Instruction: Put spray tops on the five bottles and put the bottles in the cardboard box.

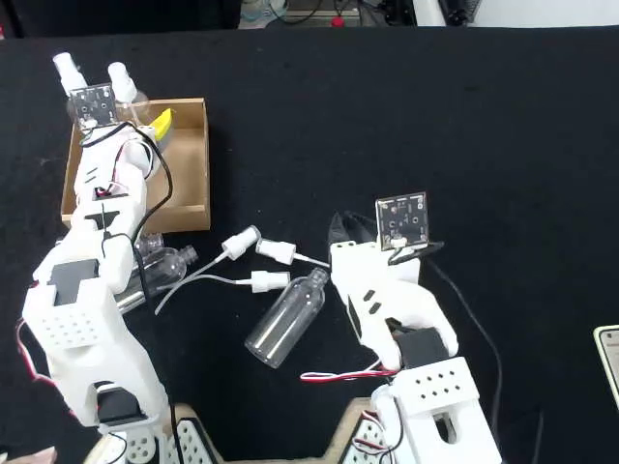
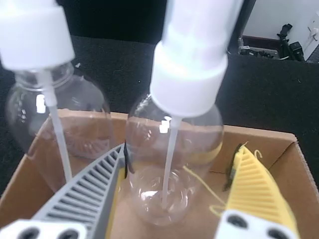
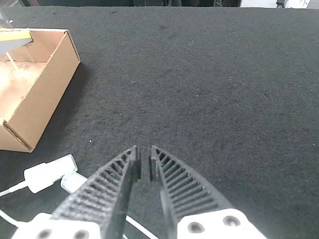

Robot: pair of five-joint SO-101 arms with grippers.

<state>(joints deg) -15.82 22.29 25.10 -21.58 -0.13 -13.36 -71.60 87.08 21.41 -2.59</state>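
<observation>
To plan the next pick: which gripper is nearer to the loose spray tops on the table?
Right. The right gripper is beside the spray tops; the left gripper is over the cardboard box.

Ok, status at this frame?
Left end effector open around capped bottle in cardboard box. Right end effector shut, empty. Loose spray tops, bare bottles on table.

Cardboard box (image 1: pixel 184 179): no legible print on walls or floor.
Bottles (image 1: pixel 287 319): no label or number legible.
Spray tops (image 1: pixel 274 251): no marking legible.
Wrist circuit board (image 1: pixel 403 220): markings too small to read.
</observation>
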